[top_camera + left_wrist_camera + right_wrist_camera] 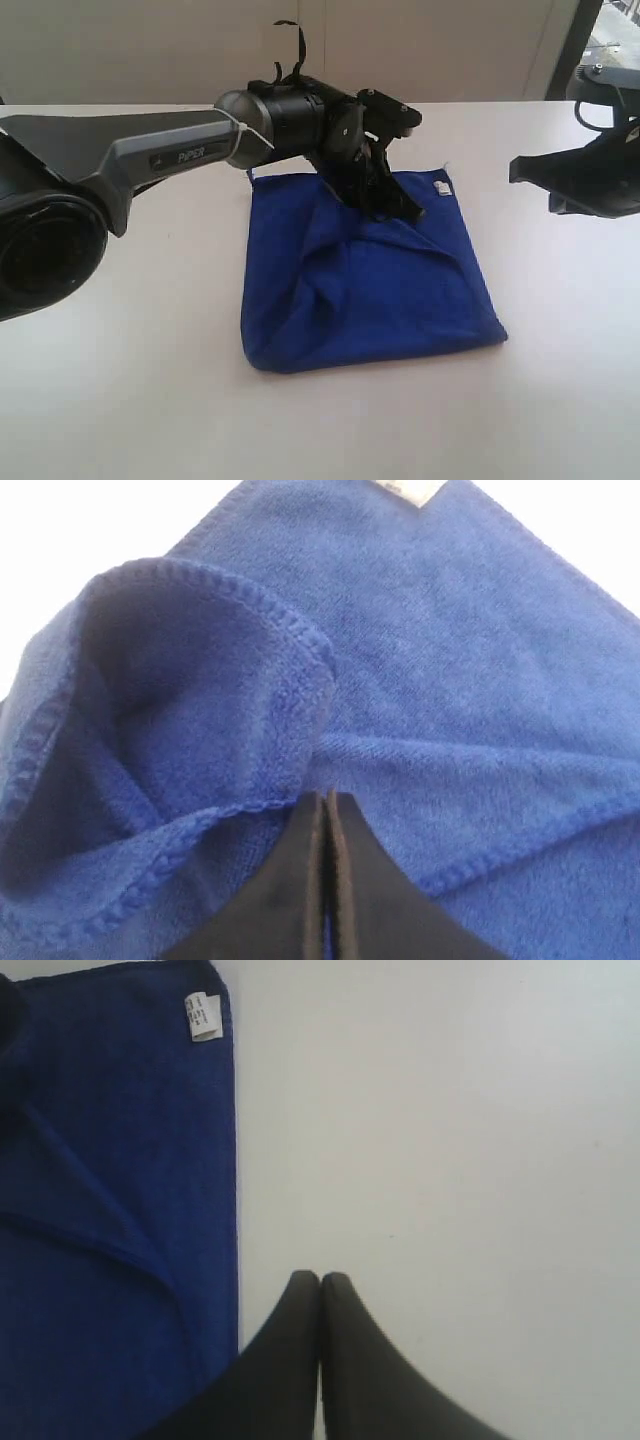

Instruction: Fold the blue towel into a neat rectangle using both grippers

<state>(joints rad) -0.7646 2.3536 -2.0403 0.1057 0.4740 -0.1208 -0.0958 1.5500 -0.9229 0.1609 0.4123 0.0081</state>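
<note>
The blue towel (pixel 375 275) lies on the white table, partly doubled over, with a white label (pixel 441 186) at its far right corner. My left gripper (pixel 403 210) reaches in from the left and is shut on a stitched edge of the towel (pixel 300 740); a sliver of blue shows between its fingers (pixel 300 880). The held layer curls up in a loose loop beside the gripper (pixel 327 798). My right gripper (pixel 320 1280) is shut with nothing in it and hangs over bare table just off the towel's (pixel 110 1210) right edge. It appears at the right (pixel 518 172) in the exterior view.
The white table (pixel 150 350) extends all round the towel. A pale wall rises behind the table's far edge. Some dark equipment (pixel 600 70) stands at the far right corner.
</note>
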